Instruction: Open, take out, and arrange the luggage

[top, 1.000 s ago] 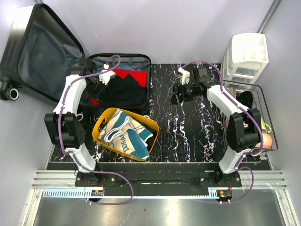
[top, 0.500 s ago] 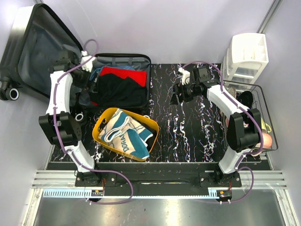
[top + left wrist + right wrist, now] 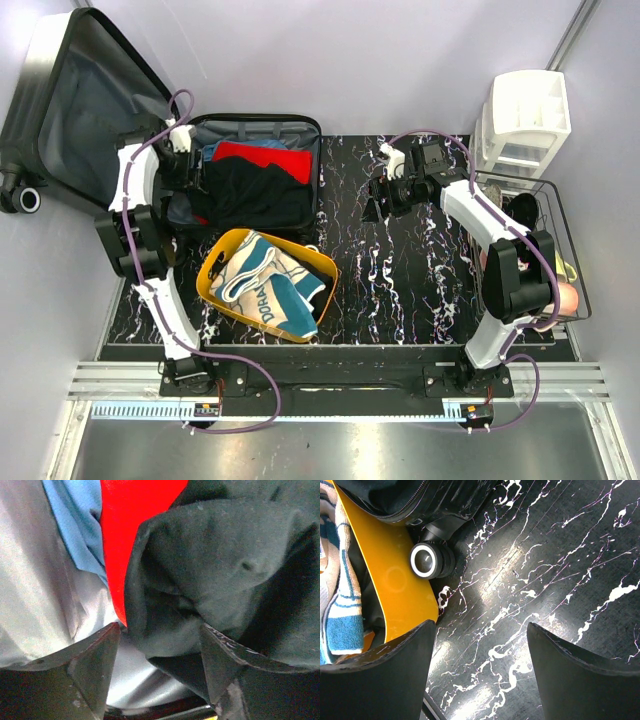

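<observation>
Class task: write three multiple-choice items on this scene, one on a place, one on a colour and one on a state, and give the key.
1. Where is the bin?
A. just on the near side of the suitcase
B. on a shelf
C. inside the suitcase

2. What colour is the garment between the blue cloth and the dark cloth?
A. green
B. red
C. white

3. How is the suitcase?
A. zipped shut
B. open, lid swung back
C. lying face down

Key:
1 A, the overhead view shows it against the suitcase's near edge.
2 B, the left wrist view shows red there.
3 B, its inside shows from above.
</observation>
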